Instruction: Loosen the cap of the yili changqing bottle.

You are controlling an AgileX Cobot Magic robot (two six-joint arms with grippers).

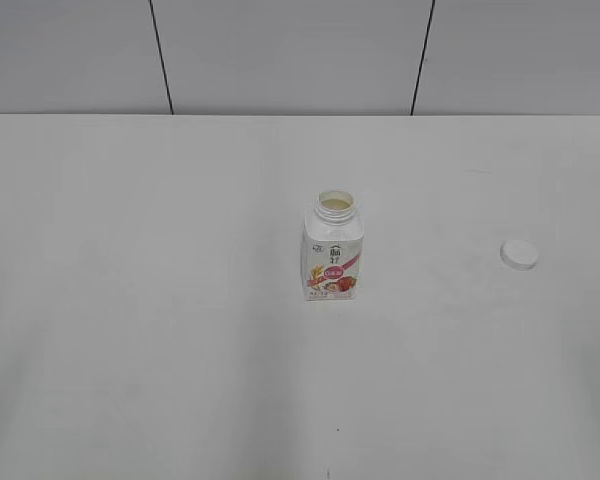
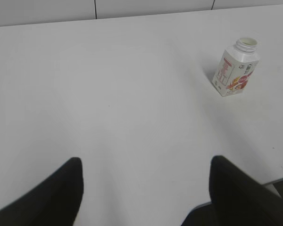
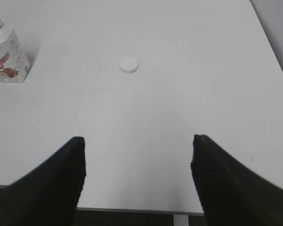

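The yili changqing bottle (image 1: 332,250) stands upright in the middle of the white table, its neck open with no cap on it. It also shows in the left wrist view (image 2: 236,73) and at the left edge of the right wrist view (image 3: 7,56). The white cap (image 1: 519,255) lies flat on the table to the bottle's right, apart from it; it also shows in the right wrist view (image 3: 129,65). My left gripper (image 2: 146,162) is open and empty near the table's front edge. My right gripper (image 3: 137,141) is open and empty, also near the front edge. Neither gripper shows in the exterior view.
The white table (image 1: 160,300) runs back to a grey panelled wall (image 1: 280,50). The table's front edge shows in the right wrist view (image 3: 137,209), and its right edge (image 3: 273,52) lies beyond the cap.
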